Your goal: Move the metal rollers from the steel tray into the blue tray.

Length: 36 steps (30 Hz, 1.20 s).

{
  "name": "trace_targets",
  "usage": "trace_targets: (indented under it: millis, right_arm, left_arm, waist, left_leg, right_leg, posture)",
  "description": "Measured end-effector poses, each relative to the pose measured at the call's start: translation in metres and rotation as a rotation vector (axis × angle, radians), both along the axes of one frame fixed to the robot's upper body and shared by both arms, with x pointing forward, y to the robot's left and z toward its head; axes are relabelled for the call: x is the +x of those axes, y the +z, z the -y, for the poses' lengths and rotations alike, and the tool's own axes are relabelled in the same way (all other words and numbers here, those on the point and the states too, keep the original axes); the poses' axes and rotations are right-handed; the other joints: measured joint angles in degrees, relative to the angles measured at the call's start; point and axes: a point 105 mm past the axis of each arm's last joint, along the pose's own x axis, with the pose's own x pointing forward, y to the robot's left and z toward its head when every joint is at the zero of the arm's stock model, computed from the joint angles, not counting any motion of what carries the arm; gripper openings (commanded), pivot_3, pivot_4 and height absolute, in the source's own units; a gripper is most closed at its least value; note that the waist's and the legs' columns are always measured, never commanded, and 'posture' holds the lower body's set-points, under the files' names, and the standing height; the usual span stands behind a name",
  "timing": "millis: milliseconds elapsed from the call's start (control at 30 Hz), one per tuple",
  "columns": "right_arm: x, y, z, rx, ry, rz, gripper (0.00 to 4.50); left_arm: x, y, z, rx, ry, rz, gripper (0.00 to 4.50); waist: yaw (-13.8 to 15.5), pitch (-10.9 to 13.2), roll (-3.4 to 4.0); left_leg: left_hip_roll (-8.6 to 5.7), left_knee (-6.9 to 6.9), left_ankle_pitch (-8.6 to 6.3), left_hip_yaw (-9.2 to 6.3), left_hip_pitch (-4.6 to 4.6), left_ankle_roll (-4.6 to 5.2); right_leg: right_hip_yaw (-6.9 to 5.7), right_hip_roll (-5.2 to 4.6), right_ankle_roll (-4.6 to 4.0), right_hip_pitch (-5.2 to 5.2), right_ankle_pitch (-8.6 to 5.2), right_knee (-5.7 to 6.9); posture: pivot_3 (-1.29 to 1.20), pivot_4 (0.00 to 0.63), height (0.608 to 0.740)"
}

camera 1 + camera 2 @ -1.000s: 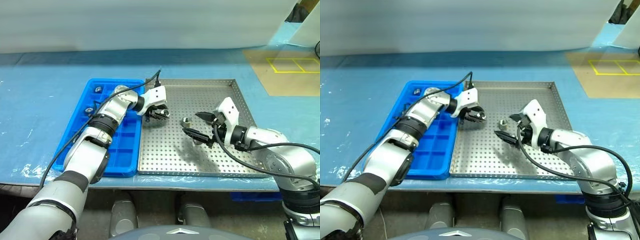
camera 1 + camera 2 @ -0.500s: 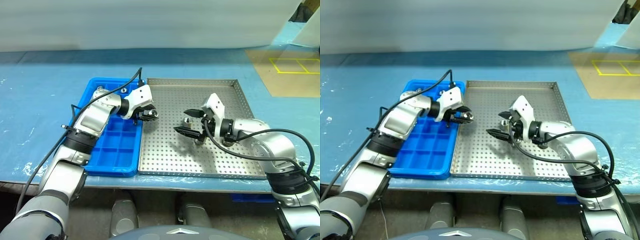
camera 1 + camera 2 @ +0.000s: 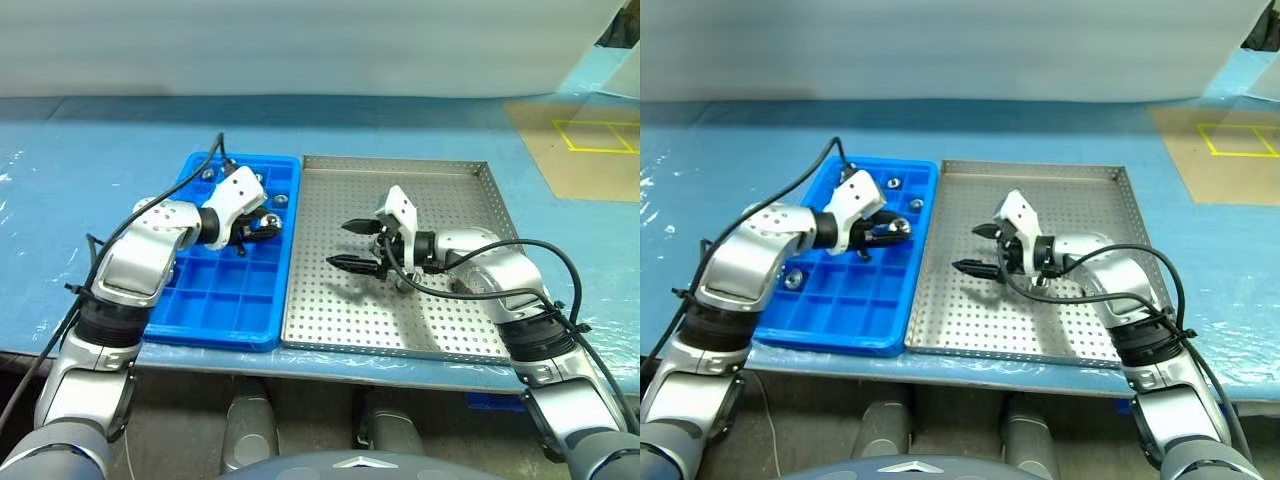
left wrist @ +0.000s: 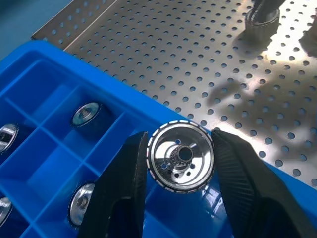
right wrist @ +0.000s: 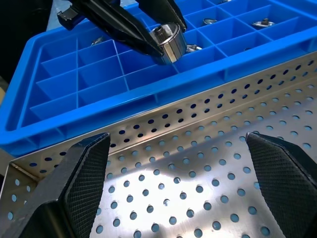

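My two head eyes look down from above at the blue tray (image 3: 225, 290) and steel tray (image 3: 400, 325) side by side. My left wrist camera sits very close over the blue tray's edge, and my right wrist camera looks low across the steel tray at the same edge.

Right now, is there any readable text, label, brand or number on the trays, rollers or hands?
None readable. The blue tray, steel tray, held roller and both hands carry no visible lettering.
Yellow floor marking: lines only, no words.
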Motion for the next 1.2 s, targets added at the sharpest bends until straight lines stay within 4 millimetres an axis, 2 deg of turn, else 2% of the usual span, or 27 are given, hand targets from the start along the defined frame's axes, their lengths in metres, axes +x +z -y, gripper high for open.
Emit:
trace_targets:
  millis: [400, 567, 1033, 1167, 1200]
  right_arm:
    - [0.004, -0.007, -0.014, -0.008, 0.081, -0.018, 4.5]
    - [0.005, -0.009, -0.015, -0.011, 0.091, -0.02, 4.5]
    - [0.005, -0.01, -0.019, -0.012, 0.099, -0.013, 4.5]
    - [0.005, -0.01, -0.018, -0.013, 0.098, -0.013, 4.5]
    - [0.005, -0.011, -0.018, -0.013, 0.097, -0.014, 4.5]
  left_arm:
    - [-0.005, -0.007, -0.043, -0.018, 0.295, -0.014, 1.63]
    - [-0.007, -0.008, -0.047, -0.007, 0.327, -0.023, 1.63]
    - [-0.006, -0.024, -0.067, 0.036, 0.435, -0.052, 1.63]
    - [-0.004, -0.028, -0.063, 0.019, 0.429, -0.051, 1.63]
    - [-0.003, -0.031, -0.061, 0.005, 0.427, -0.064, 1.98]
  waist:
    - [2.22, 0.0, -0.01]
    - [3.21, 0.0, -0.01]
    - [3.41, 0.0, -0.01]
    - [3.41, 0.0, 0.0]
    - [3.4, 0.0, -0.01]
  left_leg:
    - [0.02, 0.01, 0.02, -0.07, -0.08, -0.01]
    - [0.02, 0.04, 0.03, -0.08, -0.06, -0.02]
    - [0.02, 0.07, 0.05, -0.1, -0.08, -0.04]
    - [0.02, 0.09, 0.05, -0.1, -0.06, -0.04]
    - [0.02, 0.1, 0.05, -0.1, -0.07, -0.04]
  right_leg:
    - [-0.09, -0.01, -0.03, -0.01, -0.02, 0.02]
    - [-0.09, -0.01, -0.03, -0.01, -0.02, 0.06]
    - [-0.1, 0.0, -0.03, 0.0, -0.01, 0.09]
    - [-0.09, 0.0, -0.02, 0.0, -0.01, 0.11]
    - [-0.09, 0.0, -0.02, 0.0, -0.01, 0.12]
  posture:
    - [0.32, 0.15, 0.74]
    - [0.33, 0.15, 0.74]
    - [0.31, 0.15, 0.74]
    - [0.31, 0.15, 0.74]
    - [0.31, 0.15, 0.74]
